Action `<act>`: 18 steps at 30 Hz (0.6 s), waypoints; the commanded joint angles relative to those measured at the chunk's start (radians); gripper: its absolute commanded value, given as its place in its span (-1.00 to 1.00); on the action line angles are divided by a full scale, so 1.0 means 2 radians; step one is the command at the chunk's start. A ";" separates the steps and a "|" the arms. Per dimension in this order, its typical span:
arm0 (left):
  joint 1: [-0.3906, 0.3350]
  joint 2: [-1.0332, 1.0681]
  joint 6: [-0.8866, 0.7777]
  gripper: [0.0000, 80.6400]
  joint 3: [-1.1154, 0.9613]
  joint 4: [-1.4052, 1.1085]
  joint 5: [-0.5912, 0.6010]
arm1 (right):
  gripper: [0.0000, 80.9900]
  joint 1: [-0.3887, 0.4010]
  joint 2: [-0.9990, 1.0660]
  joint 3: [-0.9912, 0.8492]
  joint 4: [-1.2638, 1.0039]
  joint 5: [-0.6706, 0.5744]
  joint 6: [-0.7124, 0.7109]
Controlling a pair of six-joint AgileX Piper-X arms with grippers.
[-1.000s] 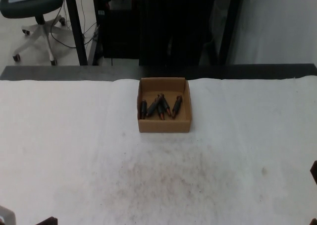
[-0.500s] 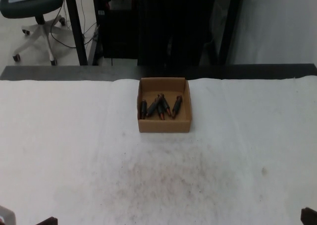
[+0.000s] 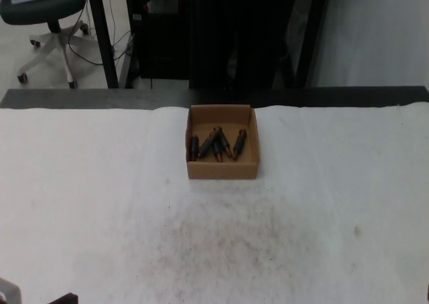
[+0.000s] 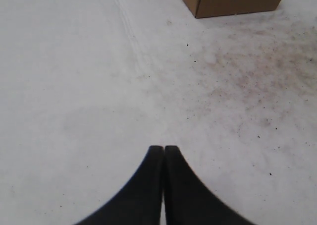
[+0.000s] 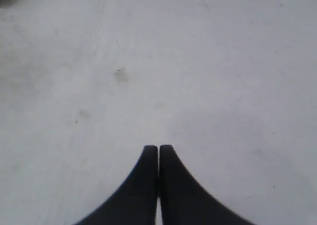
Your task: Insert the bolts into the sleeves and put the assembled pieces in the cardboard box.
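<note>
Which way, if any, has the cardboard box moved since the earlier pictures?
No. The cardboard box has not moved: in the high view its far wall still lines up with the dark strip along the bench's far edge.

Box (image 3: 221, 169): plain brown cardboard, no pattern visible.
Pieces (image 3: 216, 144): dark grey to black bodies; reddish-brown at some ends.
Cloth (image 3: 94, 197): white; a broad patch of brownish-grey smudges and fine dark specks (image 3: 221, 234) lies in front of the box; one small grey spot (image 5: 120, 75) shows in the right wrist view.
Left gripper (image 4: 164, 148): matte black, unmarked.
Right gripper (image 5: 158, 147): matte black, unmarked.
Bench edge (image 3: 67, 98): dark grey strip beyond the cloth.
Chair (image 3: 47, 23): dark seat, pale base.
</note>
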 commanded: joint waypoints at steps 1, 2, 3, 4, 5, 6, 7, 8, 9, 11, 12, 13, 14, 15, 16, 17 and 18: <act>0.002 0.000 0.006 -0.99 -0.004 -0.003 -0.002 | -0.98 0.000 0.000 -0.005 -0.001 -0.015 -0.001; 0.002 0.000 0.006 -0.99 -0.004 -0.003 -0.002 | -0.98 0.000 0.000 -0.005 -0.002 -0.017 -0.001; 0.002 0.000 0.006 -0.99 -0.004 -0.003 -0.002 | -0.98 0.000 0.000 -0.005 -0.003 -0.022 -0.001; 0.002 0.000 0.006 -0.99 -0.004 -0.003 -0.002 | -0.98 0.000 0.000 -0.005 -0.003 -0.027 -0.001; 0.002 0.000 0.006 -0.99 -0.004 -0.003 -0.002 | -0.98 0.000 0.000 -0.005 -0.004 -0.030 -0.001; 0.002 0.000 0.006 -0.99 -0.004 -0.003 -0.002 | -0.98 0.000 0.000 -0.005 -0.004 -0.036 -0.001; 0.002 0.000 0.006 -0.99 -0.004 -0.003 -0.002 | -0.98 0.000 0.000 -0.005 -0.004 -0.039 -0.001; 0.002 0.000 0.006 -0.99 -0.004 -0.003 -0.002 | -0.98 0.000 0.000 -0.005 -0.004 -0.039 -0.001; 0.002 0.000 0.006 -0.99 -0.004 -0.003 -0.002 | -0.98 0.000 0.000 -0.005 -0.004 -0.039 0.002; 0.002 0.000 0.006 -0.99 -0.004 -0.003 -0.002 | -0.98 0.000 0.000 -0.005 -0.005 -0.038 0.005; 0.002 0.000 0.006 -0.99 -0.004 -0.003 -0.002 | -0.98 0.000 0.000 -0.005 -0.005 -0.036 0.005; 0.002 0.000 0.006 -0.99 -0.004 -0.003 -0.002 | -0.98 0.000 0.000 -0.005 -0.005 -0.036 0.005; 0.002 0.000 0.006 -0.99 -0.004 -0.003 -0.002 | -0.98 0.000 0.000 -0.005 -0.005 -0.035 0.005; 0.002 0.000 0.006 -0.99 -0.004 -0.003 -0.002 | -0.98 0.000 0.000 -0.005 -0.005 -0.035 0.005; 0.002 0.000 0.006 -0.99 -0.004 -0.003 -0.002 | -0.98 0.000 0.000 -0.005 -0.005 -0.035 0.005; 0.002 0.000 0.006 -0.99 -0.004 -0.003 -0.002 | -0.98 0.000 0.000 -0.005 -0.005 -0.035 0.005; 0.002 0.000 0.006 -0.99 -0.004 -0.003 -0.002 | -0.98 0.000 0.000 -0.005 -0.005 -0.035 0.005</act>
